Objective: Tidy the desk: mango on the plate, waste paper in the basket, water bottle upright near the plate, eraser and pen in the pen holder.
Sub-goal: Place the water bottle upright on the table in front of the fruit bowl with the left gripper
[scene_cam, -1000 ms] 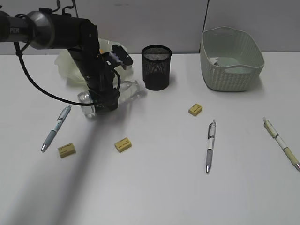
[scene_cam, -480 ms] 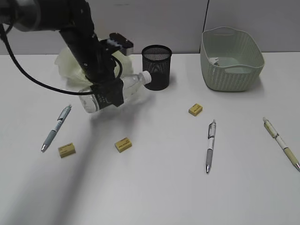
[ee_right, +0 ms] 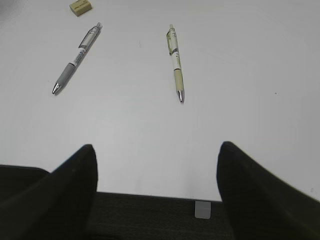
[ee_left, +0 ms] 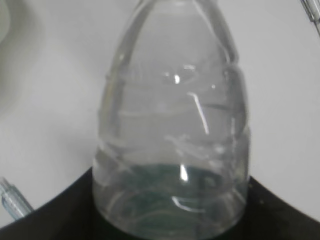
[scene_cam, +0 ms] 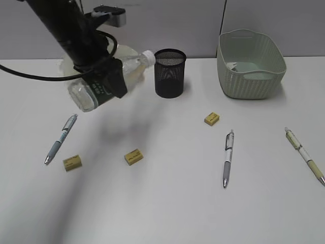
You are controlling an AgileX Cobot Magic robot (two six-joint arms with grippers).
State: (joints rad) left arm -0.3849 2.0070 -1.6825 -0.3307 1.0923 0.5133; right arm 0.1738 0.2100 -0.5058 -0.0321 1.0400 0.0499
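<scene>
My left gripper [scene_cam: 108,81] is shut on a clear water bottle [scene_cam: 96,89] and holds it in the air, tilted, with its white cap up and to the right. The bottle fills the left wrist view [ee_left: 172,120]. It hangs in front of the pale plate [scene_cam: 65,67]; I see no mango. The black mesh pen holder [scene_cam: 170,72] stands right of the bottle. Three erasers [scene_cam: 212,119] [scene_cam: 133,156] [scene_cam: 72,162] and three pens [scene_cam: 61,138] [scene_cam: 228,157] [scene_cam: 304,155] lie on the table. My right gripper [ee_right: 156,146] is open and empty above the table's front edge.
The pale green basket [scene_cam: 251,76] stands at the back right. The right wrist view shows two pens [ee_right: 77,57] [ee_right: 175,62] and an eraser [ee_right: 80,5] ahead. The right arm does not show in the exterior view.
My left gripper has lifted the bottle off the table, up and to the left, and its cap end has swung upward.
</scene>
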